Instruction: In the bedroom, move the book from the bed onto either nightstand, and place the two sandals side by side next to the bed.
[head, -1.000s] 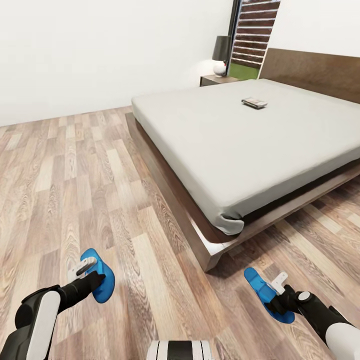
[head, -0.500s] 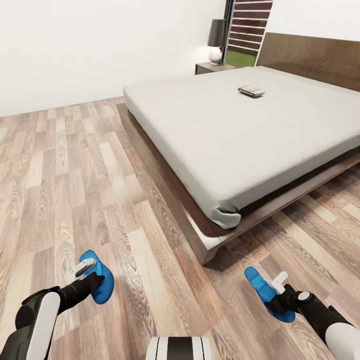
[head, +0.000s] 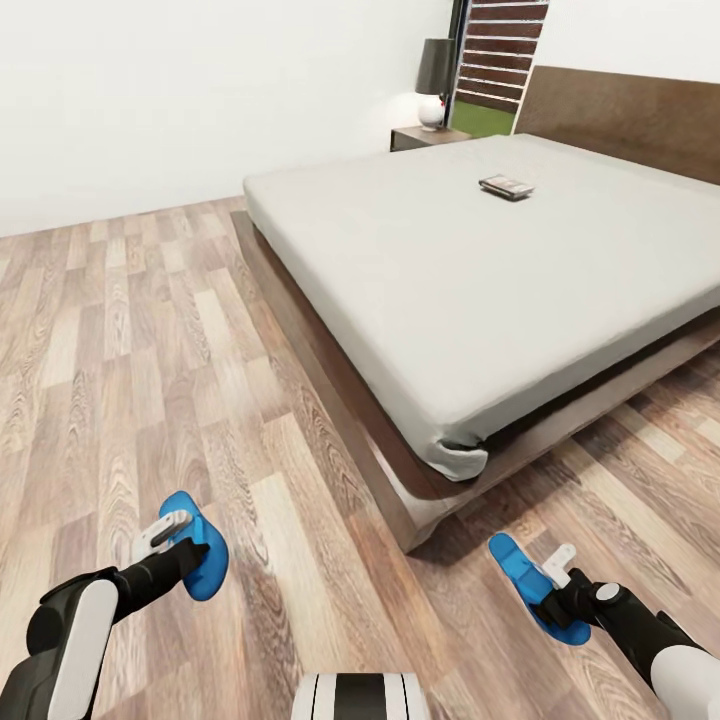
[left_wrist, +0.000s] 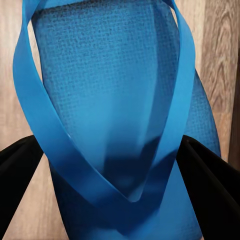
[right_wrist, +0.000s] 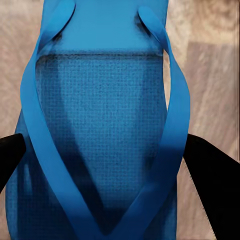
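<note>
Each of my grippers holds one bright blue sandal above the wood floor. My left gripper (head: 183, 552) is shut on the left sandal (head: 200, 560), whose sole and straps (left_wrist: 120, 100) lie between its black fingers (left_wrist: 20, 170). The right gripper (head: 558, 592) is shut on the other sandal (head: 528, 582), seen close up (right_wrist: 100, 125) between that hand's fingers (right_wrist: 215, 170). Ahead to the right stands the bed (head: 450, 290). The book (head: 506, 187) lies flat on the mattress near the headboard. Beyond the bed's far corner stands the nightstand (head: 420, 137).
A lamp (head: 434, 80) with a dark shade sits on the nightstand, beside the black-framed window (head: 495, 60). The bed's low wooden frame corner (head: 415, 515) juts out between my two arms. Wood-plank floor (head: 150, 330) stretches left to the white wall.
The whole view has shifted slightly as the camera moved toward the bed. Both grippers keep their sandals in the same hold.
</note>
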